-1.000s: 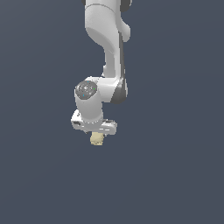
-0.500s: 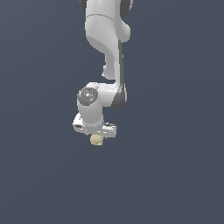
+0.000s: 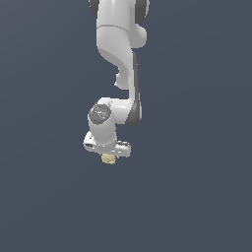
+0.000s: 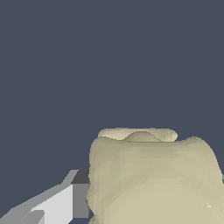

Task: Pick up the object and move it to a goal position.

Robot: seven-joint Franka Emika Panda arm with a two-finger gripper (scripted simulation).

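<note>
Across the last second the arm (image 3: 118,44) has come down over the object: the wrist sits a little lower in the exterior view than it did, and the bend above it has tightened. Nothing else in the scene gives a reference, since the surroundings are a flat dark grey with no surface or goal marker that can be made out.

Below the wrist, the gripper (image 3: 109,155) points downward and is clenched on the object (image 3: 109,158), a lumpy pale beige chunk that peeks out just beneath the white hand. The wrist view shows the object (image 4: 153,179) filling the space right in front of the camera, with one grey-white finger (image 4: 57,203) pressed against its side; the opposite finger is hidden behind the chunk.

That the chunk stayed nearly still while the hand came down around it suggests the pick-up is not yet done. What seems to remain is the lift and the carry to the goal, whose location cannot be told from these pictures.
</note>
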